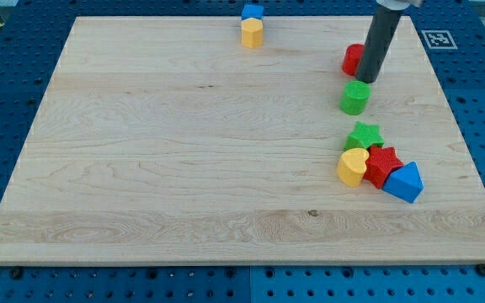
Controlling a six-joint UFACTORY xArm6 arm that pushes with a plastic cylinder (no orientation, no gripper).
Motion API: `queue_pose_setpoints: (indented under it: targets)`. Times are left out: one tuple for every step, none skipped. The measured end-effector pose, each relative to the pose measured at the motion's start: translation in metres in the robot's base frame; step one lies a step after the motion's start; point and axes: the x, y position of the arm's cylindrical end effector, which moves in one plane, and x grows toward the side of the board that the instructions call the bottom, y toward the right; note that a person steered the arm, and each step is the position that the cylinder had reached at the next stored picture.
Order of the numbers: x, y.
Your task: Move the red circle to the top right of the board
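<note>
Resting in the upper right part of the surface [141,168], the red circle [352,59] lies partly hidden behind the dark rod, whose tip [366,80] sits at the circle's lower right edge, touching it or very nearly so. The arm carries no fingers, so there is nothing to open, close or grip; contact is made by the rod alone. Because the tip stands on the block's lower right side, a push from this position would, by judgement, drive the circle up and toward the view's left rather than to the right corner; the tip probably needs to come round to the circle's left or lower left side first.

Just below the tip stands a green cylinder [354,98], near enough to be disturbed by a careless sweep. Farther down, a tight cluster holds a green star [365,135], a yellow heart [353,166], a red star [383,163] and a blue triangle [405,182], each touching its neighbour. At the view's top edge, well apart to the left, a blue block [252,12] sits directly behind a yellow block [252,34]. The corner at the view's top right appears free of blocks, so the target zone is unobstructed
</note>
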Motion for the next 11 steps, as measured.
queue_pose_setpoints:
  targets:
    - [-0.004,-0.007]
    - [-0.004,-0.043]
    - [-0.013,-0.055]
    - [-0.016,-0.026]
    - [-0.017,0.016]
    - [-0.019,0.034]
    - [-0.015,0.022]
    - [-0.022,-0.007]
    - [-0.043,-0.008]
    - [-0.05,-0.008]
    - [-0.054,-0.008]
